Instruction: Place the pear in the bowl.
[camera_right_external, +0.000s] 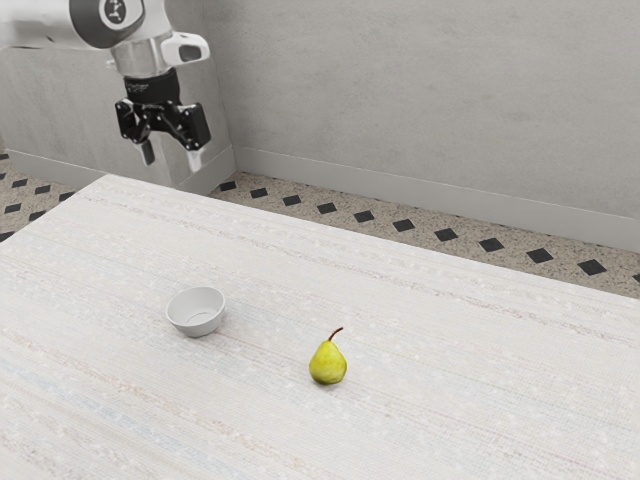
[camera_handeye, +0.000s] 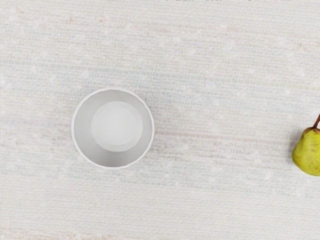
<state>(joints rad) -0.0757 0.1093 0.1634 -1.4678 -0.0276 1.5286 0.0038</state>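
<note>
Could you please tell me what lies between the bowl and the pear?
Just a bare stretch of the pale tabletop lies between the bowl and the pear; both the exterior view and the wrist view show it.

The bowl (camera_right_external: 196, 322) is plain, round and pale grey-white, sitting upright and empty with its mouth facing up. The pear (camera_right_external: 328, 364), yellow-green with a curved brown stem, stands stem-up, apart from the bowl, toward the exterior view's right and nearer that camera; it may lean slightly, though that is hard to judge
</note>
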